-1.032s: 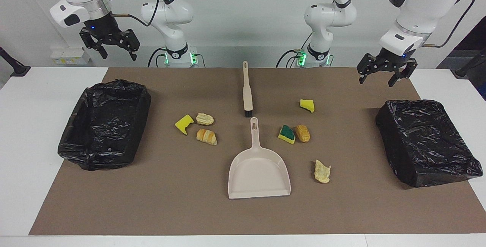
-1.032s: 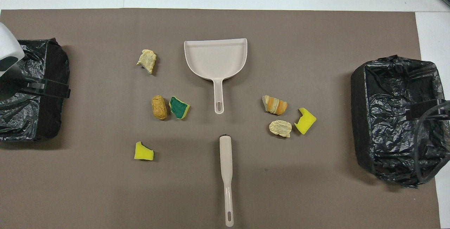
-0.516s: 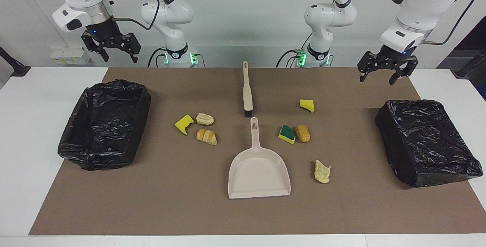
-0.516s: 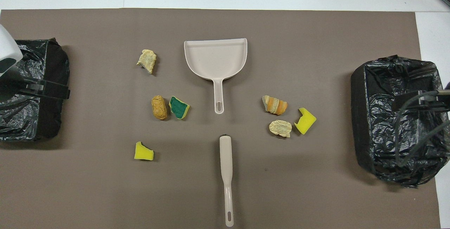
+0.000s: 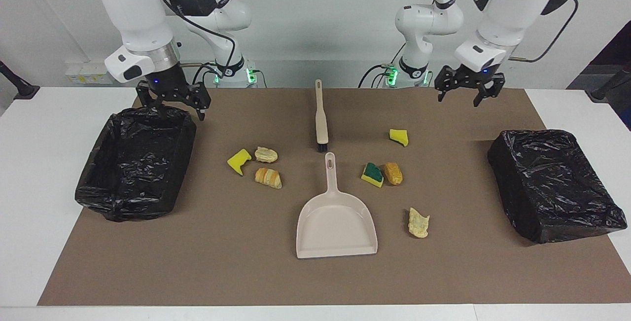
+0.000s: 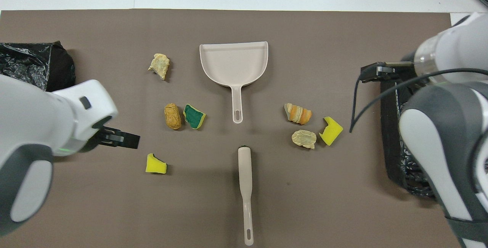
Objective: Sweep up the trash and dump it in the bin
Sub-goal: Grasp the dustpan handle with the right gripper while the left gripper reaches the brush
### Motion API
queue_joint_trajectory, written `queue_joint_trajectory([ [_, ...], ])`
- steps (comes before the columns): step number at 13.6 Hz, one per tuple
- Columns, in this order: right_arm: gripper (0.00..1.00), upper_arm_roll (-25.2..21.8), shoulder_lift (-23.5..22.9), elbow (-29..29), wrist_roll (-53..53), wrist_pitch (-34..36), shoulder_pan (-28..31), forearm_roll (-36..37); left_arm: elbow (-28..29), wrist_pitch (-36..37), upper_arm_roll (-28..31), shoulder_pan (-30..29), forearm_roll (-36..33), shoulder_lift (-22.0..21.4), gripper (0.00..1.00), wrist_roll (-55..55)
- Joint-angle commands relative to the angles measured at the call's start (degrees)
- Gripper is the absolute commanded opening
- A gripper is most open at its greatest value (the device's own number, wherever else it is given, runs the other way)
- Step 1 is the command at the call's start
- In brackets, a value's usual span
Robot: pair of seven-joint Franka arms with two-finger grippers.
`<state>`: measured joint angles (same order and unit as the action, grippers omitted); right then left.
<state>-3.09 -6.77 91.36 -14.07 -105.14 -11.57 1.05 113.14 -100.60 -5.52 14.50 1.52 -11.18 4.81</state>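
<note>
Seven trash scraps lie on the brown mat. Toward the right arm's end are a yellow sponge chunk (image 5: 239,160), a pale pastry (image 5: 266,154) and a croissant piece (image 5: 268,178). Toward the left arm's end are a yellow sponge (image 5: 399,137) (image 6: 155,164), a green-and-yellow sponge (image 5: 372,174), a bread roll (image 5: 393,173) and a pastry (image 5: 418,222). The beige dustpan (image 5: 336,222) and brush (image 5: 320,116) lie in the middle. My right gripper (image 5: 172,110) is open and empty over a bin's corner. My left gripper (image 5: 461,100) (image 6: 118,139) is open and empty, in the air over the mat.
Two bins lined with black bags stand on the mat, one at the right arm's end (image 5: 135,160) and one at the left arm's end (image 5: 554,183). White table shows around the mat.
Both arms have swung in toward the middle of the table and come lower. The right gripper now hangs over its bin's corner; the left gripper has left its bin. No object has moved.
</note>
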Motion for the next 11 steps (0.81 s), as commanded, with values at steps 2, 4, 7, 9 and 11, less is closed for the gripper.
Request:
queue_joint_trajectory([
  [2,1.0,2.0,-12.1,-11.2,-6.7,-3.4,-3.3,-1.8,12.1,-8.8,0.9,12.7,0.4,-4.0,1.0,12.3],
  [4,1.0,3.9,-16.0,-11.7,-12.6,-8.0,-6.5,-1.8,16.6,-14.5,0.9,20.5,0.8,-3.7,1.0,24.4],
  [7,1.0,6.5,-20.7,-13.2,-19.8,-13.0,-10.8,-1.8,20.8,-22.4,0.9,30.5,1.0,-0.3,1.0,35.9],
  [9,1.0,6.5,-24.1,-13.3,-23.5,-16.0,-14.3,-1.7,24.7,-28.9,0.9,34.4,1.0,-0.1,1.0,40.6],
  [11,1.0,6.5,-27.7,-13.3,-24.5,-18.9,-17.2,-1.1,24.8,-32.5,0.9,37.4,1.0,2.8,1.0,44.3],
])
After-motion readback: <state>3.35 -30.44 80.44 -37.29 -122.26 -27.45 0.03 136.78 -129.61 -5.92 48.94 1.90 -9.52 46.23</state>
